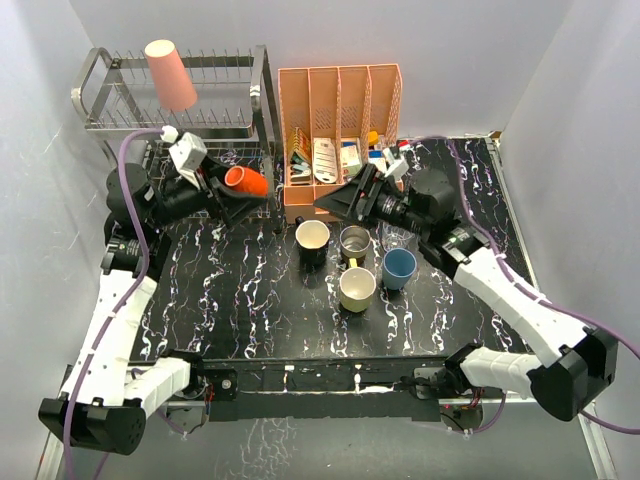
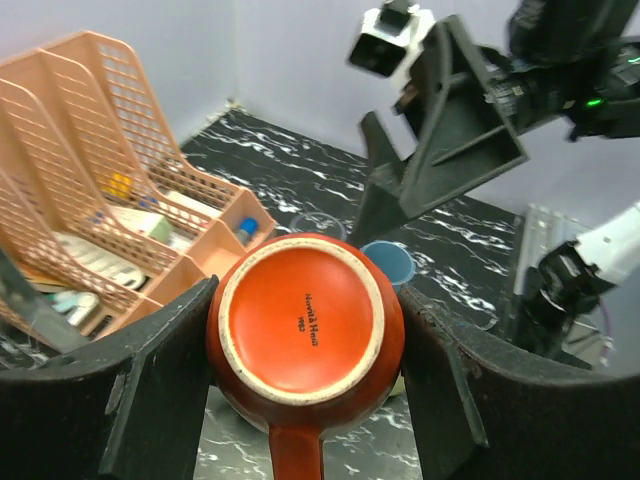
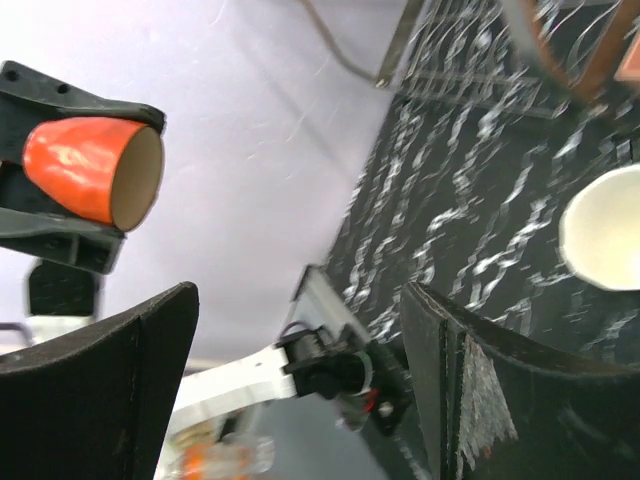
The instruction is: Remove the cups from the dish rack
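The silver wire dish rack (image 1: 92, 98) stands at the back left, and a tall pink tumbler (image 1: 170, 74) sits upside down on its top tier. My left gripper (image 1: 243, 194) hangs in front of the rack's right end, above the table, shut on a small orange cup (image 1: 246, 181) lying on its side. The left wrist view shows the orange cup (image 2: 304, 330) base-on, wedged between both fingers. My right gripper (image 1: 326, 203) is open and empty, pointing left toward that cup (image 3: 92, 168). On the table stand a black mug (image 1: 313, 238), a grey metallic cup (image 1: 354, 241), a clear glass (image 1: 397, 238), a blue cup (image 1: 399, 266) and a pale yellow mug (image 1: 357, 288).
A peach plastic organizer (image 1: 340, 100) with small items stands at the back centre, right of the rack and behind the right gripper. The black marbled table (image 1: 230, 300) ends at grey walls on the left, back and right.
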You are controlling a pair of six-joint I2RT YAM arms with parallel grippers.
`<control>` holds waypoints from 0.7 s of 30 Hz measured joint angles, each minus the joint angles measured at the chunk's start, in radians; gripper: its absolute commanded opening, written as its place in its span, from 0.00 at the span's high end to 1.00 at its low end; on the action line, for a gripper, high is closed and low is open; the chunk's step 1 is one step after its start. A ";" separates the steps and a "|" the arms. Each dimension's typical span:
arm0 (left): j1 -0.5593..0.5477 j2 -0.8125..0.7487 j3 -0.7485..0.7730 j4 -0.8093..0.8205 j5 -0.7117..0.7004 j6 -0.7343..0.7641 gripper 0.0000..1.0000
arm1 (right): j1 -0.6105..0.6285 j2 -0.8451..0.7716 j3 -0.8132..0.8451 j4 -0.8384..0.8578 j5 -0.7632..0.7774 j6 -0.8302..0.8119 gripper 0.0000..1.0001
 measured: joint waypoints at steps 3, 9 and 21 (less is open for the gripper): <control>0.000 -0.023 -0.066 0.029 0.050 -0.028 1.00 | 0.000 0.014 -0.120 0.183 -0.082 0.161 0.16; -0.007 -0.026 -0.119 0.092 0.116 -0.064 1.00 | 0.010 0.102 -0.196 0.530 -0.149 0.432 0.15; -0.010 -0.027 -0.140 0.212 0.153 -0.114 1.00 | 0.135 0.343 -0.123 0.961 -0.117 0.692 0.19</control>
